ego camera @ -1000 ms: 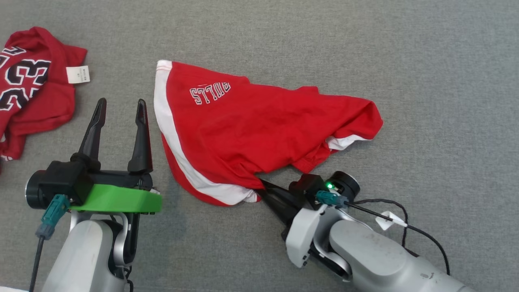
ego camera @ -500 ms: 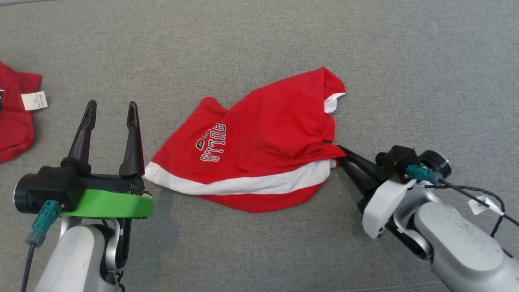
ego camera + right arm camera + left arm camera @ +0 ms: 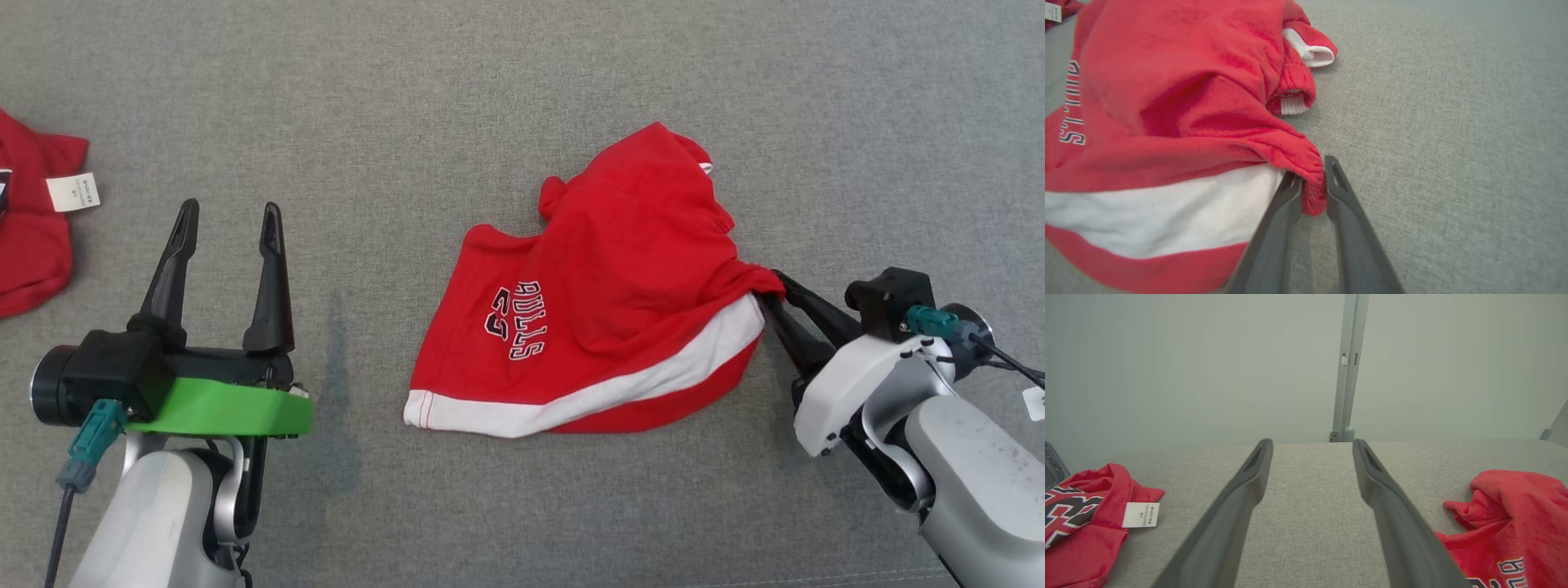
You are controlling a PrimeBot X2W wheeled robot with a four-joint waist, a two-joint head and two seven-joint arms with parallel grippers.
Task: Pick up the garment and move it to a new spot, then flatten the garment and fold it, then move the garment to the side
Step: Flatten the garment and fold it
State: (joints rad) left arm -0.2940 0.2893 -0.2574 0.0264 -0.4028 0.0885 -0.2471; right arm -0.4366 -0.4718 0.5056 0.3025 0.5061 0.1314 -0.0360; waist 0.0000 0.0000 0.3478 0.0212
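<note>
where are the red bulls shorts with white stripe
Head view, right of centre on the grey fabric surface: the red Bulls shorts lie crumpled, their right corner pinched in the right gripper.

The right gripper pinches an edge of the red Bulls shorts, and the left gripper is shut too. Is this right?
Not quite: the left gripper is open, as the left wrist view shows. The right gripper does pinch an edge of the red Bulls shorts.

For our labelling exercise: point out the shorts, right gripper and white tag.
shorts (image 3: pixel 620 269), head view, red front.
right gripper (image 3: pixel 1311 173), right wrist view, between fingertips.
white tag (image 3: pixel 73 192), head view, its centre.
</note>
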